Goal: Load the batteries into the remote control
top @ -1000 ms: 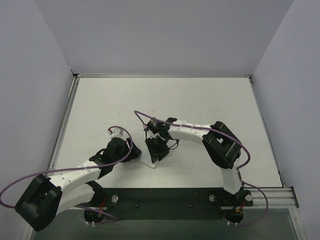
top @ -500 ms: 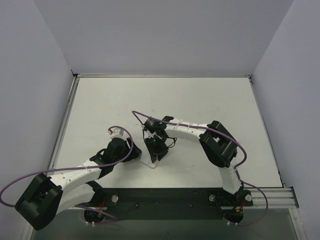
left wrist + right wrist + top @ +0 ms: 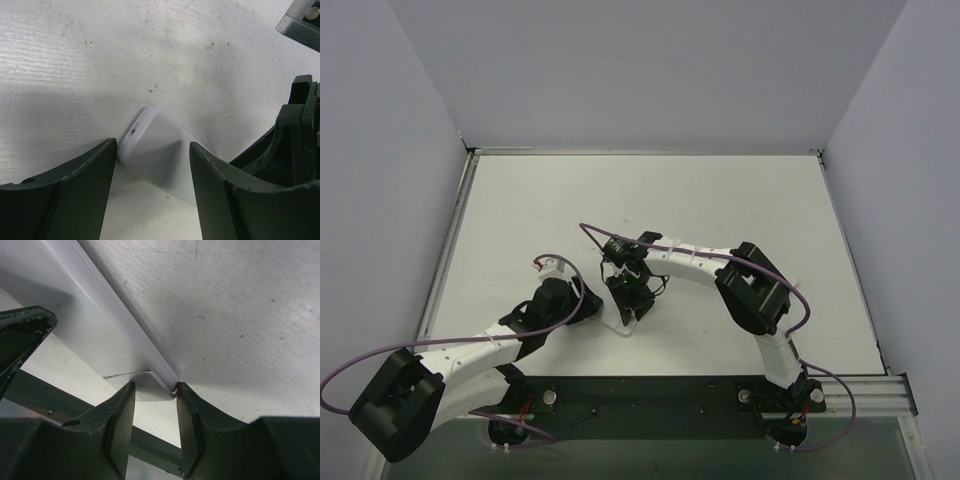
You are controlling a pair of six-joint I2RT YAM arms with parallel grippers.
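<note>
While both arms meet low over the near middle of the tabletop [image 3: 720,200] in the overhead view, the left tool [image 3: 588,306] and right tool [image 3: 628,298] crowd one spot. Only a sliver of the white remote control [image 3: 620,326] shows beneath them. No batteries are visible anywhere.

From the left wrist, the dark fingers [image 3: 75,192] stand on either side of the remote's rounded end, clasping it across its width.

From the right wrist, the fingers [image 3: 117,425] are drawn in on a thin pale corner of the bar. It may be the lip of the back cover [image 3: 145,385], though that is not certain.

The step looks like freeing the battery compartment. The left tool should act as a firm, unmoving clamp. The right should draw its corner along the bar's length, not twist it, with a shallow pinch so the thin edge neither bends nor slips free.
</note>
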